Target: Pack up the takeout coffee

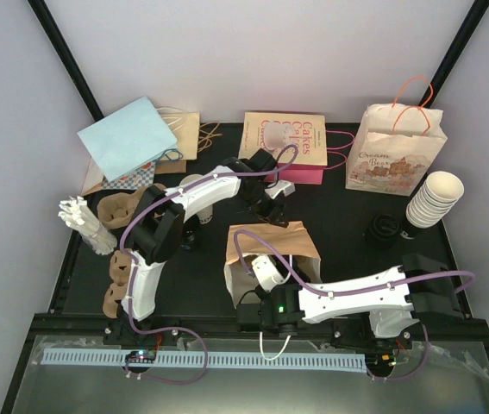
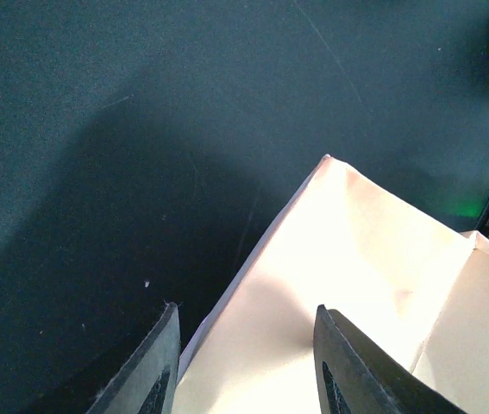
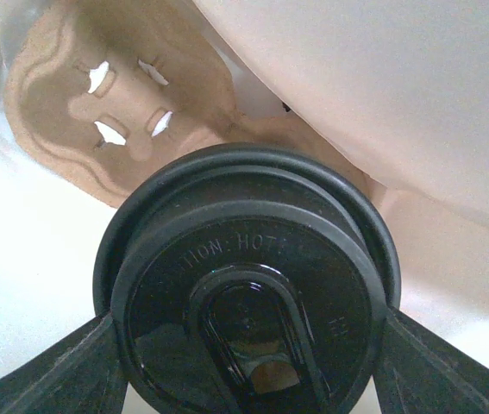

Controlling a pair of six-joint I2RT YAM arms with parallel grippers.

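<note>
The takeout coffee (image 3: pixel 248 285) shows from above as a round black lid marked "HOT". My right gripper (image 3: pixel 246 366) is shut on it, one finger against each side of the lid. It hangs inside the brown paper bag (image 1: pixel 300 246), just over a brown moulded-pulp carrier (image 3: pixel 63 95); the cup's sides are hidden under the lid. My left gripper (image 2: pixel 248 366) stands open at the bag's far rim (image 2: pixel 261 250), one finger outside the bag and one over its inner paper. In the top view it is the left gripper (image 1: pixel 272 211) behind the bag.
A stack of cream cups (image 1: pixel 434 198) and black lids (image 1: pixel 382 231) stand at the right. Printed paper bags (image 1: pixel 397 155), a "Cakes" bag (image 1: pixel 283 142) and a blue bag (image 1: pixel 128 138) lie along the back. Pulp carriers (image 1: pixel 119 267) sit at the left edge.
</note>
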